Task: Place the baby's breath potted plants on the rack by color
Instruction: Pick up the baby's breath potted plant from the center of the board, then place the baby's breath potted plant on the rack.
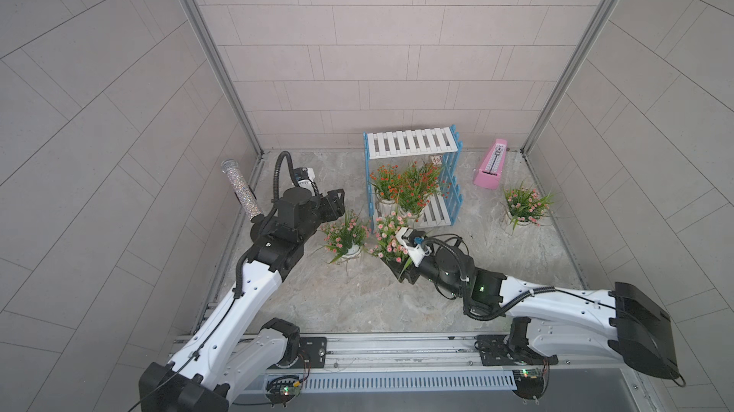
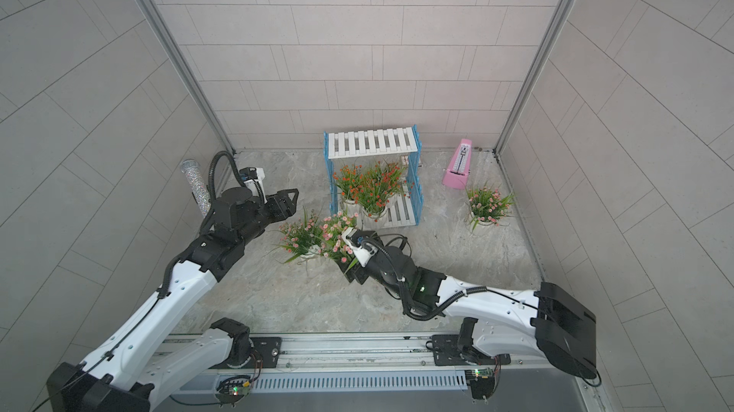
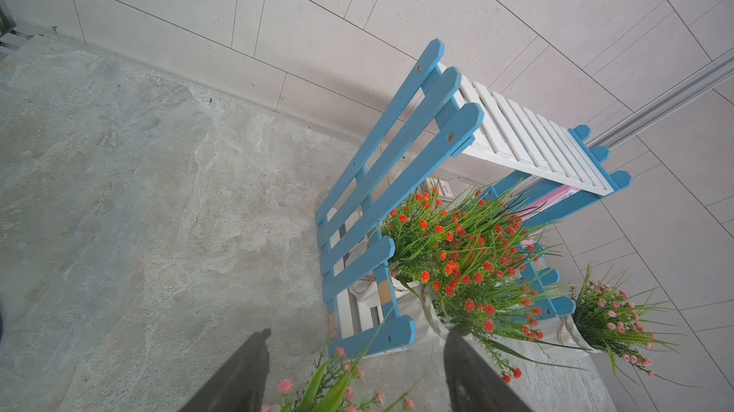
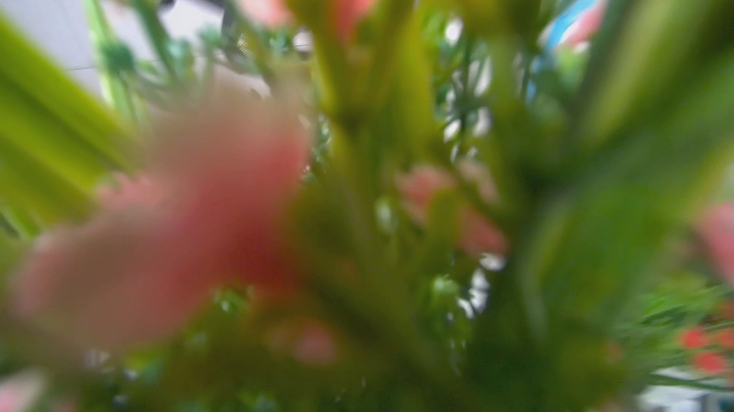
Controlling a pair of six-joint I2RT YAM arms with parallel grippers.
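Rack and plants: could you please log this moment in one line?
lower shelf: orange plants | top shelf: bare | right gripper: at pink plant | left gripper: open
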